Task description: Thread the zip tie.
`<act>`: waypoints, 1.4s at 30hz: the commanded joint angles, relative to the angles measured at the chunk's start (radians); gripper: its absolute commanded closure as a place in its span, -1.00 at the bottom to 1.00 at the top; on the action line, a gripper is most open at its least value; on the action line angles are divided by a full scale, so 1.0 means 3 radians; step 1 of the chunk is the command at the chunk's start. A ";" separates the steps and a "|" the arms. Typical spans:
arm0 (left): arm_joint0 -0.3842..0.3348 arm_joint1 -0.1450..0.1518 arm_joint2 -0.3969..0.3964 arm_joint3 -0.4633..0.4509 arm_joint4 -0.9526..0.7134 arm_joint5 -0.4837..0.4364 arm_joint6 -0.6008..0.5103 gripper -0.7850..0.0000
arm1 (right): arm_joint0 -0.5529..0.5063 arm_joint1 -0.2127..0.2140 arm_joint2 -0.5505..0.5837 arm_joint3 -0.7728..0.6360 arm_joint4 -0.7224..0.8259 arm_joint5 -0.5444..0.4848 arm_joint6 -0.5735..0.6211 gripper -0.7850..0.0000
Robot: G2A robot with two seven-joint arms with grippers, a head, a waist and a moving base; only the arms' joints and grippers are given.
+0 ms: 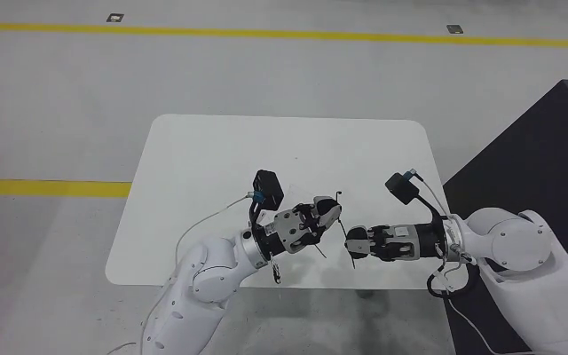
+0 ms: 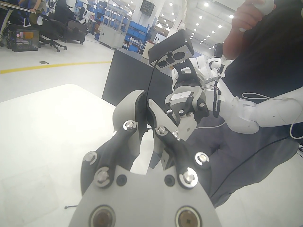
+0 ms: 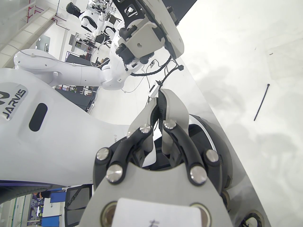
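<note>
The left gripper [image 2: 145, 98] and right gripper [image 3: 161, 93] sit nearly tip to tip, each clamped tight on its own thin black zip tie [image 3: 181, 67].

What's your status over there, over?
Left pincer and right pincer each shut on its own zip tie, above the table. Spare zip tie lies apart. Nothing in the way.

A white table [image 1: 266, 160] with rounded corners carries a loose black zip tie [image 3: 261, 102] lying flat. A small dark speck [image 3: 271, 53] sits beyond the tie's head end, apart.
</note>
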 commanded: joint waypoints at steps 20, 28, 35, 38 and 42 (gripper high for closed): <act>-0.0010 0.0029 0.0029 -0.0002 -0.0047 0.0187 -0.0195 1.00 | 0.0000 0.0000 0.0000 0.0000 0.0000 0.0000 0.0000 1.00; -0.0005 0.0049 -0.0027 -0.0050 -0.0147 0.0332 -0.0343 1.00 | 0.0000 0.0000 0.0000 0.0000 0.0000 0.0000 0.0000 1.00; -0.0003 0.0068 -0.0054 -0.0094 -0.0319 0.0366 -0.0491 1.00 | 0.0000 0.0000 0.0000 0.0000 0.0000 0.0000 0.0000 1.00; -0.0001 0.0071 -0.0072 -0.0111 -0.0366 0.0356 -0.0440 1.00 | 0.0000 0.0000 0.0000 0.0000 0.0000 0.0000 0.0000 1.00; -0.0024 0.0075 -0.0115 -0.0090 -0.0377 0.0369 -0.0363 1.00 | 0.0000 0.0000 0.0000 0.0000 0.0000 0.0000 0.0000 1.00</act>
